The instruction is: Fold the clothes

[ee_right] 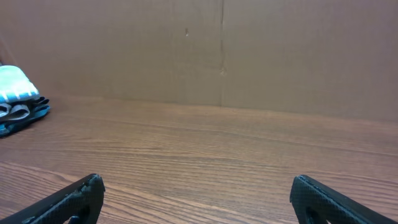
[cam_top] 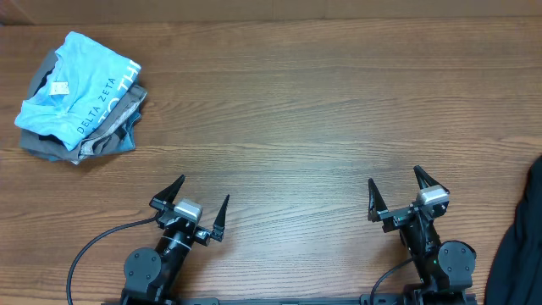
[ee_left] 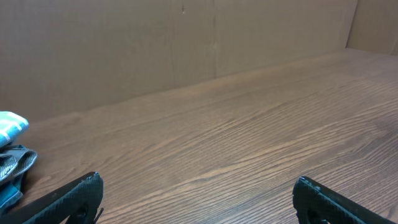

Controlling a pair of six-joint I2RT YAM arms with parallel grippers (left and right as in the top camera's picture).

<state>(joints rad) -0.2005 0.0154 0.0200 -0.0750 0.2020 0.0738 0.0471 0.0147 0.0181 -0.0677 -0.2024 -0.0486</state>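
Folded clothes [cam_top: 78,100] sit in a pile at the far left corner of the tabletop [cam_top: 322,102]. A light blue T-shirt [cam_top: 89,76] with white lettering and a small white tag [cam_top: 58,87] lies on top, with grey garments [cam_top: 51,148] beneath. The pile lies well apart from the left tool [cam_top: 203,188] and farther still from the right tool [cam_top: 394,174]. A black garment [cam_top: 521,241] shows at the right edge of the overhead view, near the right arm [cam_top: 440,254]. The tabletop is brown wood grain, backed by a plain brown wall [ee_right: 224,50]. The left arm [cam_top: 157,263] and the right arm crouch low at the near edge. Both tools point across the tabletop, jaws spread wide and gripping nothing.
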